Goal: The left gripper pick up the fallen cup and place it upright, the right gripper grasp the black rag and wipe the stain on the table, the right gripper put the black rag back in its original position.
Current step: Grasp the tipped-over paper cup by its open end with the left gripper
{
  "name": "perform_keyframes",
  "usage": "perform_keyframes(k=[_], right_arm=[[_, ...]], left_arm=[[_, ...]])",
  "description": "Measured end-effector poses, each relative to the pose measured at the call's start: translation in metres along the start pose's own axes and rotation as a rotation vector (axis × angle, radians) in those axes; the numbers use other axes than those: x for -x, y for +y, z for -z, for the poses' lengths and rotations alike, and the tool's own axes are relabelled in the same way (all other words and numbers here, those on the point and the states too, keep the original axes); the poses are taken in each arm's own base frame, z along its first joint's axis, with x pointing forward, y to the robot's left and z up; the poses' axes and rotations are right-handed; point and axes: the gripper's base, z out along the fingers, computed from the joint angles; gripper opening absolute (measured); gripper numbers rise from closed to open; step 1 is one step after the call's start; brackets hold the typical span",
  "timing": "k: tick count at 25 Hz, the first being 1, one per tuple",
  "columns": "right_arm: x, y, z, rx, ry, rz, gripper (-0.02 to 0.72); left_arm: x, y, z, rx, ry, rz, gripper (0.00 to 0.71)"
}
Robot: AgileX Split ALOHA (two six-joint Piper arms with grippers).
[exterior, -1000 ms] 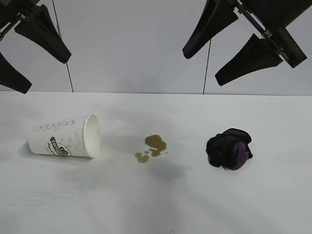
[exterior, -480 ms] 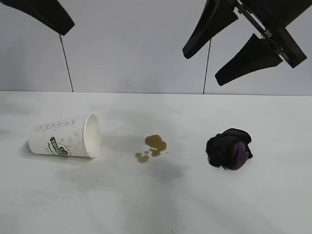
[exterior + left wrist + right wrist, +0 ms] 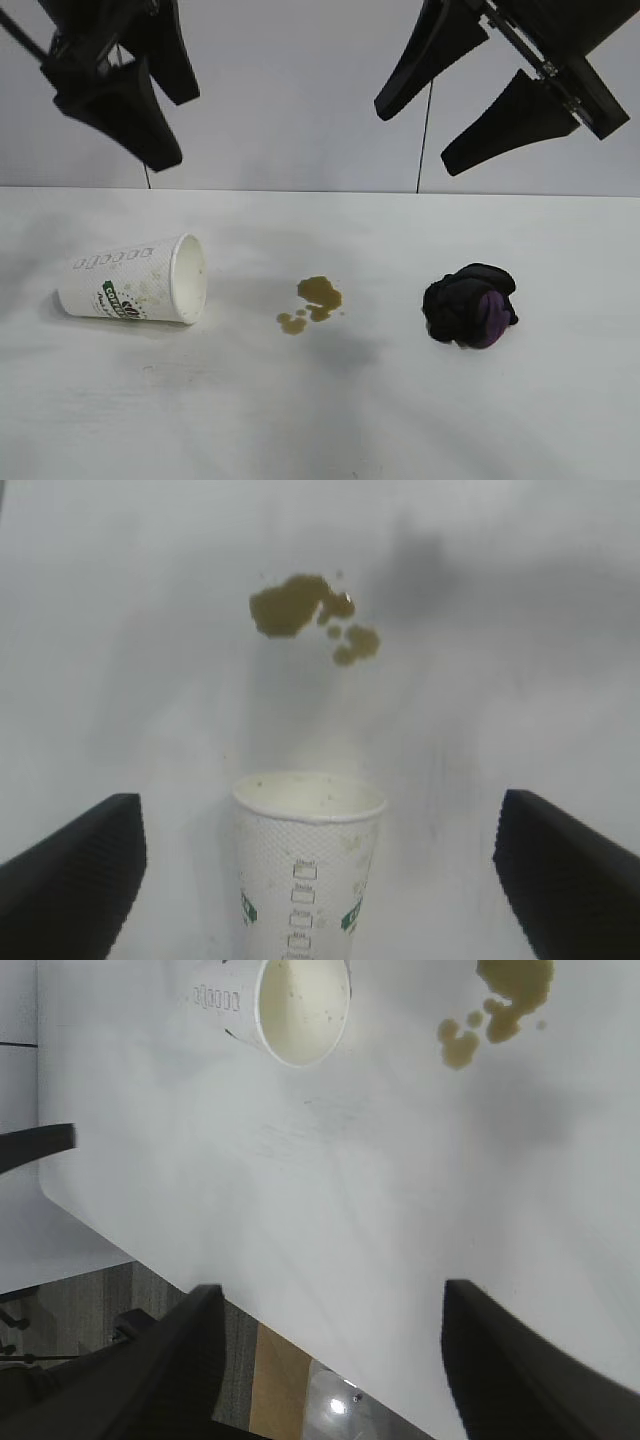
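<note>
The wide white surface (image 3: 320,420) with its faint wood grain lies flat and matte, smooth enough that a light thing could skid on it.

Above its left side hangs the left gripper (image 3: 140,95), a black arm ending in two wedge-shaped fingers (image 3: 75,865) spread wide and holding nothing, poised over the cup with air between. The right gripper (image 3: 478,95), thick, black and cabled, hangs high over the right side, its long tapered fingers parted and empty.

The white paper coffee cup (image 3: 135,280) with the green logo, embossed dots and brown speckles lies on its side at the left, mouth toward the middle. It looks empty, so I judge it very light and thin-walled, easy to crush; a gentle hold across the stiffer body near the rolled rim seems safest.

The fist-sized bundle of black rag (image 3: 468,305) with a purple patch sits at the right, soft and crumpled; pinching into its folds from above should hold.

The small brown stain (image 3: 315,300), a puddle with droplets, lies between them, thin and wet-looking.
</note>
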Motion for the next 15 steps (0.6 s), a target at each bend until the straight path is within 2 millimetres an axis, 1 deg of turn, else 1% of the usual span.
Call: perform_keyframes(k=[5,12,15], right_arm=[[0.0,0.0,0.0,0.0,0.0,0.0,0.43],[0.0,0.0,0.0,0.0,0.0,0.0,0.43],[0.0,0.0,0.0,0.0,0.0,0.0,0.43]], left_arm=[[-0.006,0.004,-0.021,-0.021,0.062,-0.03,0.693],[-0.009,0.01,-0.038,0.0,0.091,-0.036,0.693],[-0.014,0.012,-0.047,0.012,0.134,0.006,0.693]])
